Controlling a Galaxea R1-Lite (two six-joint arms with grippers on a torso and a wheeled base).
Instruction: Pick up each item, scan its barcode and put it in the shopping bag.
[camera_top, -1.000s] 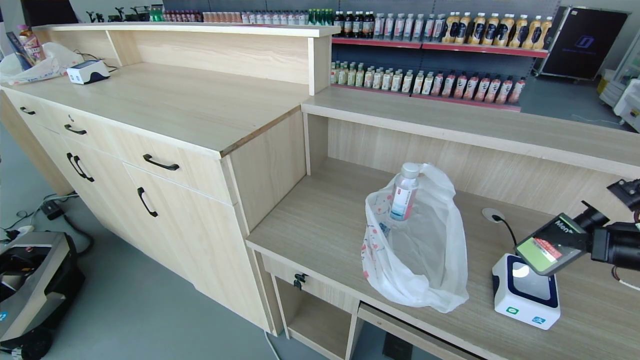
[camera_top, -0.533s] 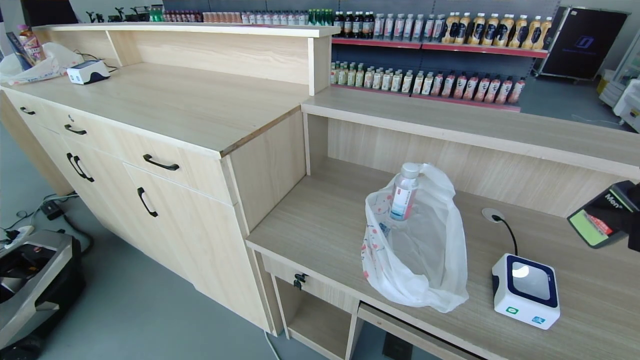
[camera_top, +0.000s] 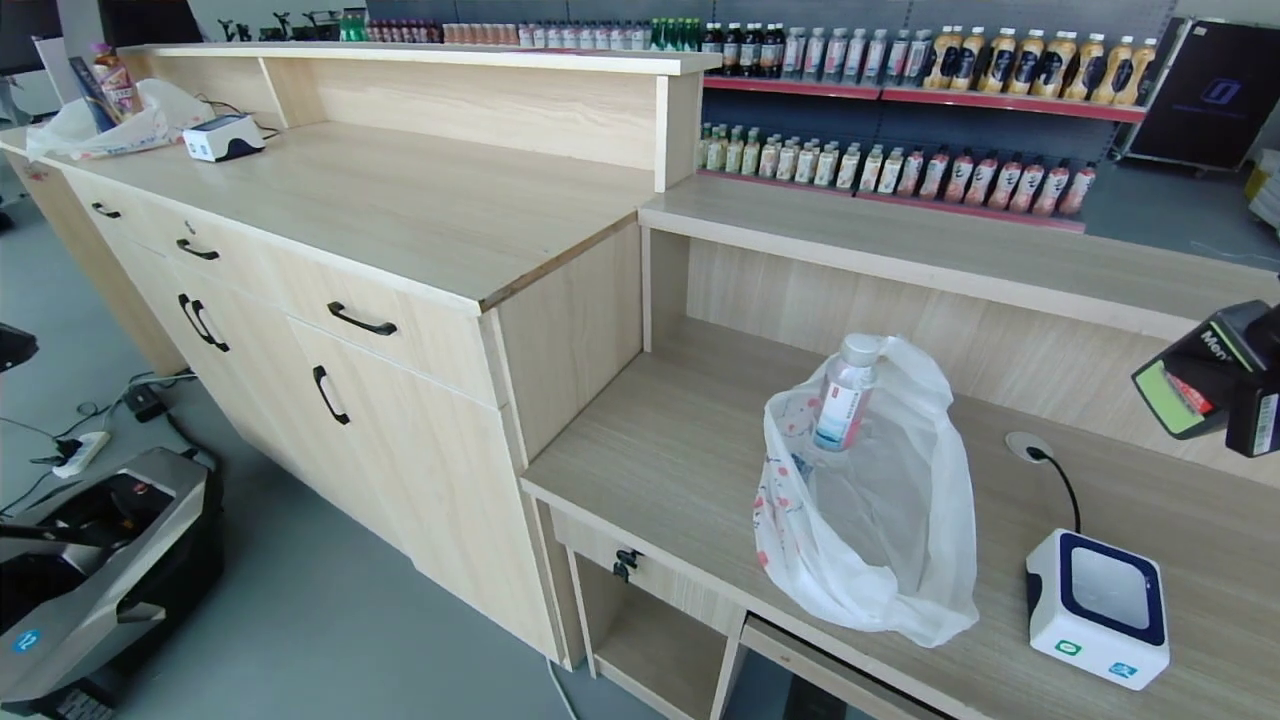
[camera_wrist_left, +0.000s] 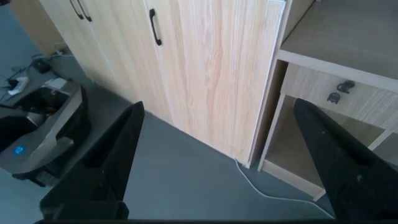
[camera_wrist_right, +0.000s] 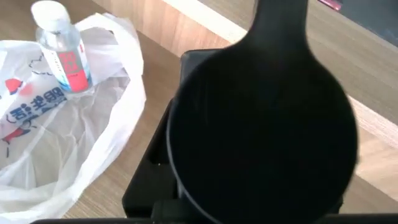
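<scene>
While the right hand (camera_top: 1256, 392) is clamping the dark box (camera_top: 1190, 380) aloft, apart from the shopping bag (camera_top: 870, 540) on the worktop (camera_top: 680, 440), it is probably best carrying it high over the rim, then lowering beside the bottle (camera_top: 843, 400); the left hand (camera_wrist_left: 217, 112) is hanging open, empty.

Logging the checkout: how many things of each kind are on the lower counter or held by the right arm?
Shopping bag: 1
Water bottle: 1
Barcode scanner: 1
Dark box: 1
Total: 4
</scene>
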